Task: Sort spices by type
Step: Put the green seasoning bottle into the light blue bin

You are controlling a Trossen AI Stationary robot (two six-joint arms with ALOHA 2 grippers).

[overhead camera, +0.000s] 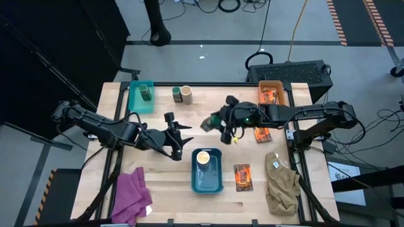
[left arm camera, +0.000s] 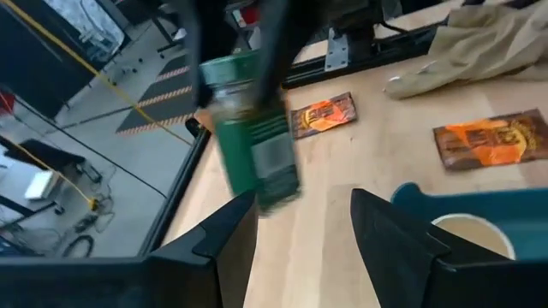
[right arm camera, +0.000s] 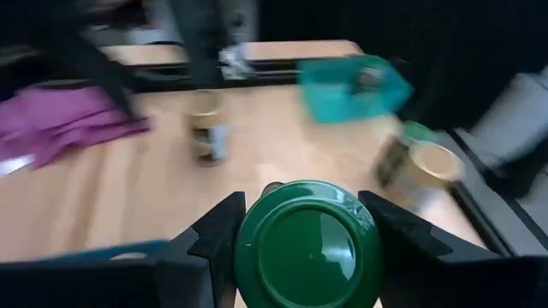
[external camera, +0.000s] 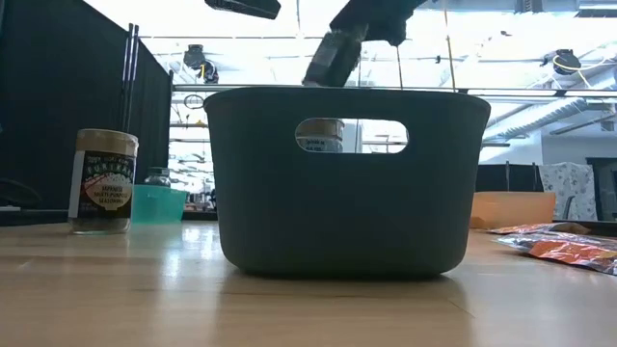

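Note:
My right gripper (overhead camera: 219, 123) is shut on a green jar (overhead camera: 208, 123) above the table's middle; the low view shows the jar (external camera: 328, 58) high and tilted. My left gripper (overhead camera: 181, 141) hovers open just left of it, near the dark blue bin (overhead camera: 207, 183), touching nothing. A cream-topped jar (overhead camera: 202, 157) stands in that bin. Another green jar (overhead camera: 146, 93) stands in the teal bin (overhead camera: 134, 101). Two jars (overhead camera: 182, 94) sit at the far edge. One orange-and-black packet (overhead camera: 270, 96) lies in the orange bin, and two others (overhead camera: 262, 133) (overhead camera: 242, 176) lie on the table. My right gripper pinches the green jar between its two fingers (right arm camera: 218, 235), one on each side of the body just below the green lid (right arm camera: 308, 244). The lid faces back toward the wrist. The fingers come from the table's right. The jar is lifted clear and tilted (left arm camera: 257, 137).
A purple cloth (overhead camera: 131, 195) lies at the near left corner and a khaki cloth (overhead camera: 282, 183) at the near right. A brown-labelled jar (external camera: 104, 181) stands on the table left of the blue bin (external camera: 347, 183). Bare wood shows between the bins.

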